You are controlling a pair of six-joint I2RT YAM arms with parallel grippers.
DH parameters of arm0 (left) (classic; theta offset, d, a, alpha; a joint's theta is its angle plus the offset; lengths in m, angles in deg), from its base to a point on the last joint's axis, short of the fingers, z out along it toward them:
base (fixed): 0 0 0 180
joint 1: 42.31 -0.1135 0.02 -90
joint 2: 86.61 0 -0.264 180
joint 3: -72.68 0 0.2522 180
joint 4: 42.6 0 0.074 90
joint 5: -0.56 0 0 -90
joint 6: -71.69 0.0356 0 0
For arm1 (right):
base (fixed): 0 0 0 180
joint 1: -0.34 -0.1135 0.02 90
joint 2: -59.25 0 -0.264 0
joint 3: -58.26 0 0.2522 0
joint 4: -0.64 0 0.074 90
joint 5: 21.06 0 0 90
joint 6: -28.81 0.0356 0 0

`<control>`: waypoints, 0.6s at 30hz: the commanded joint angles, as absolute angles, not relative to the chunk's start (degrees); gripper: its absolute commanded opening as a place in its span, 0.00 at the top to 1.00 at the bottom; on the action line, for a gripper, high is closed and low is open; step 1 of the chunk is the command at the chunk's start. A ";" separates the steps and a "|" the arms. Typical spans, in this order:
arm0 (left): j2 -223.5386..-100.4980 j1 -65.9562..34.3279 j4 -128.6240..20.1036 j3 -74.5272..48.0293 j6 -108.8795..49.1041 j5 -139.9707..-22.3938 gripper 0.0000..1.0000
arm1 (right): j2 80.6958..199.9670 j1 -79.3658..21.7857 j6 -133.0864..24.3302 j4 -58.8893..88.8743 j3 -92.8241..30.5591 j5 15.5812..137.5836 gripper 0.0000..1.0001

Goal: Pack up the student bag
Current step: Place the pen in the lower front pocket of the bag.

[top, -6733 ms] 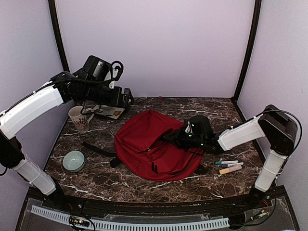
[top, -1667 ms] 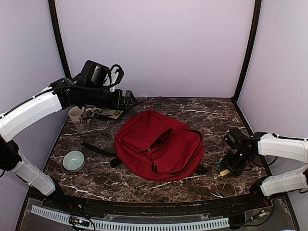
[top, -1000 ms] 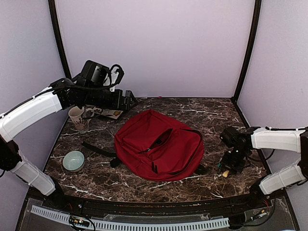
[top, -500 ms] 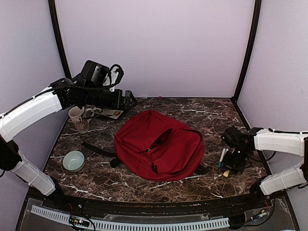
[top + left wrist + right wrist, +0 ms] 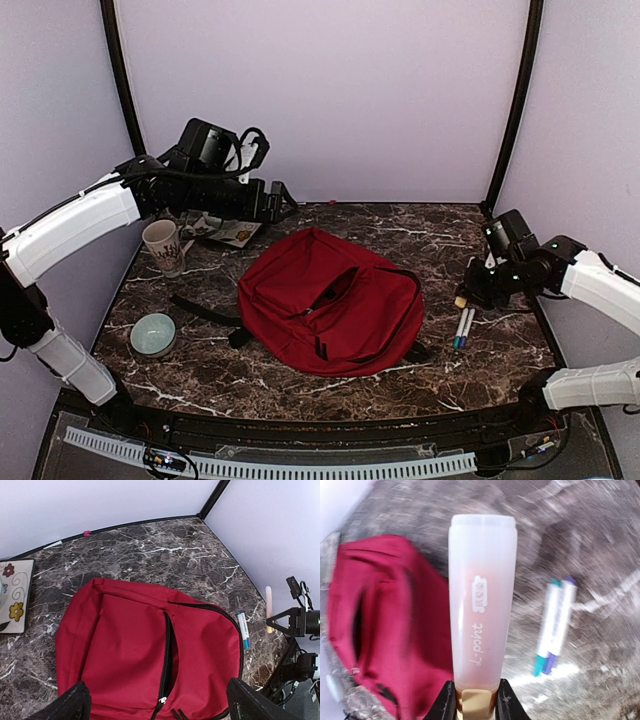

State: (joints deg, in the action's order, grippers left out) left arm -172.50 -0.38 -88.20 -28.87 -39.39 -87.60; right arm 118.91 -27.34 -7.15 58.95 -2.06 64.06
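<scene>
The red backpack (image 5: pixel 125 645) lies flat on the marble table (image 5: pixel 165 545), black zipper (image 5: pixel 167 650) partly open. The left gripper (image 5: pixel 157 694) hangs above it, fingers (image 5: pixel 70 707) spread wide (only dark tips show). A marker (image 5: pixel 242 630) lies just beside the bag's right edge; beyond, the right gripper (image 5: pixel 279 622) clamps a pale pen (image 5: pixel 268 605) by one end. A flowered card (image 5: pixel 15 595) sits far left.

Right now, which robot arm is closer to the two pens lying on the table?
Right. The right arm, gripping a marker, hangs right by the pens; the left arm is far off, beyond the red bag.
</scene>
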 commanded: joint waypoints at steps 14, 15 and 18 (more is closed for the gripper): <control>-187.93 -0.35 -90.83 -47.38 -38.68 -49.54 0.08 | 127.48 -44.69 -41.12 42.90 -20.75 70.99 0.85; -188.43 -0.19 -91.06 -47.81 -38.76 -49.00 0.09 | 128.14 -45.57 -41.94 42.88 -21.13 70.96 0.85; -189.44 0.28 -91.04 -48.34 -38.92 -47.82 0.10 | 130.36 -48.02 -43.75 43.04 -24.06 71.10 0.85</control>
